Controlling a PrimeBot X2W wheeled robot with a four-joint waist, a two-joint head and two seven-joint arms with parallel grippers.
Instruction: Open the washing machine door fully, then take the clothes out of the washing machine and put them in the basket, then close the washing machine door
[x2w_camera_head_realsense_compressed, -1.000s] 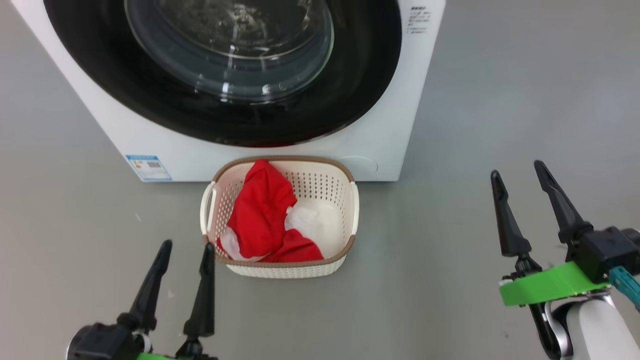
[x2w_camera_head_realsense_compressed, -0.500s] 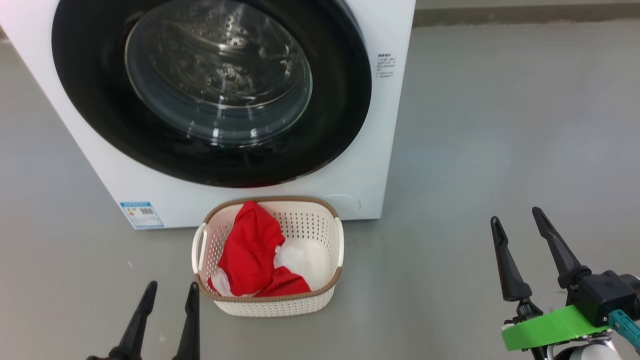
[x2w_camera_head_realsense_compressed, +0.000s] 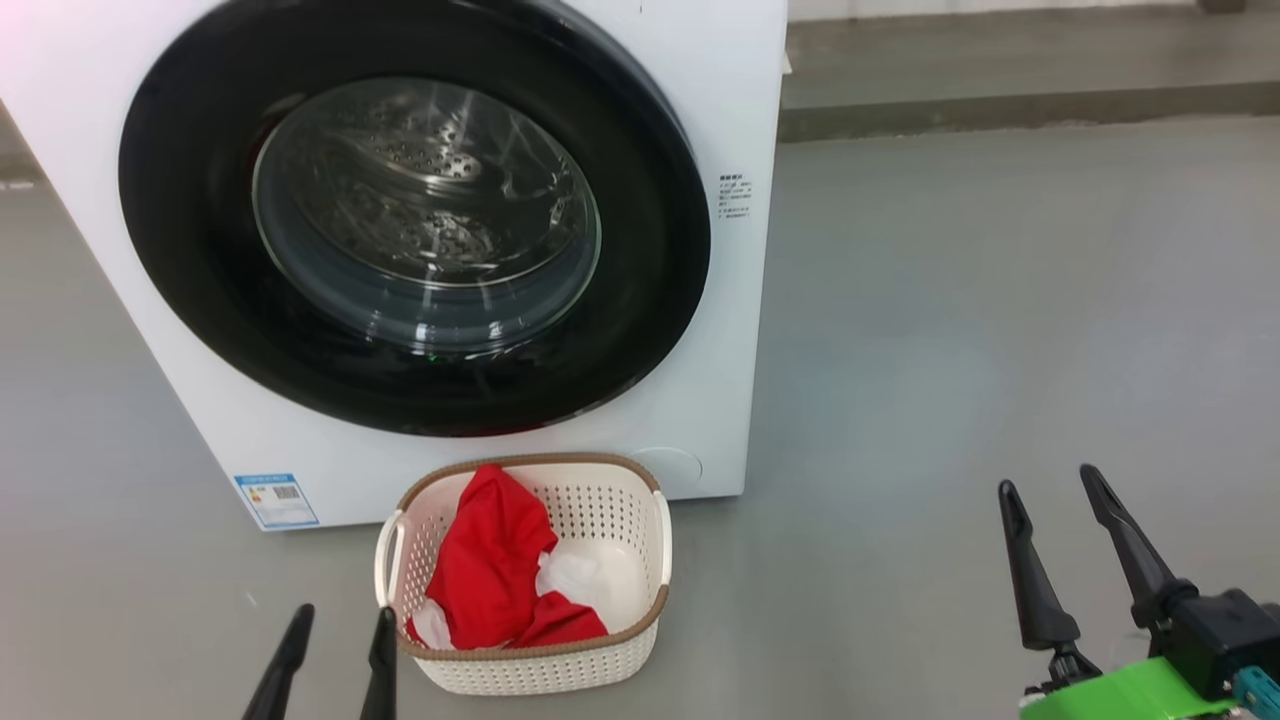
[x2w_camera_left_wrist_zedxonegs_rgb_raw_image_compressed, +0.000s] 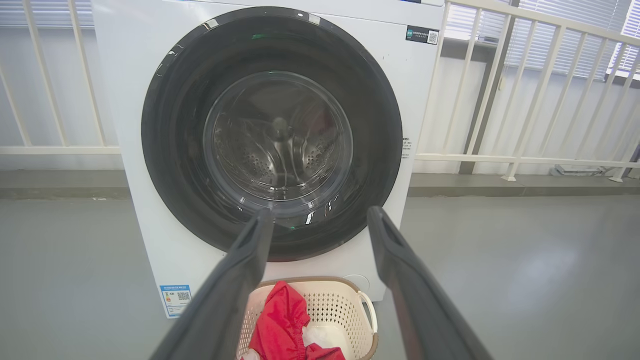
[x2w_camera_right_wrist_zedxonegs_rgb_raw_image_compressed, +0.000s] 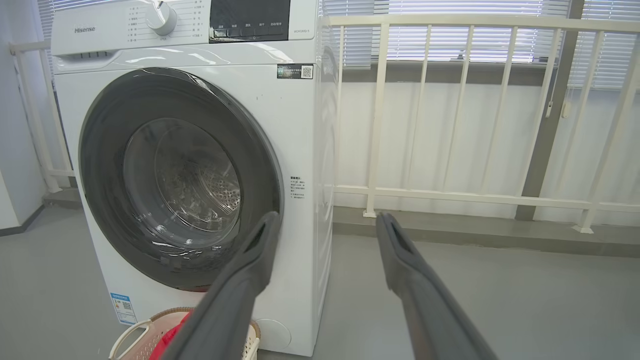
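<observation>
Overhead, clothes (x2w_camera_head_realsense_compressed: 480, 580) in basket (x2w_camera_head_realsense_compressed: 525, 675); right wrist view adds dial (x2w_camera_right_wrist_zedxonegs_rgb_raw_image_compressed: 161, 19) (white).

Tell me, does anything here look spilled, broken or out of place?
Nothing stands out. The washing machine door looks shut and undamaged, and the red clothes lie inside the basket, which stands upright on the floor just before the machine.

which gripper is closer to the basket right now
Left. The left gripper is up in the air, back from the basket and higher than it. The right gripper is well off to the basket's right, clearly apart from it.
</observation>
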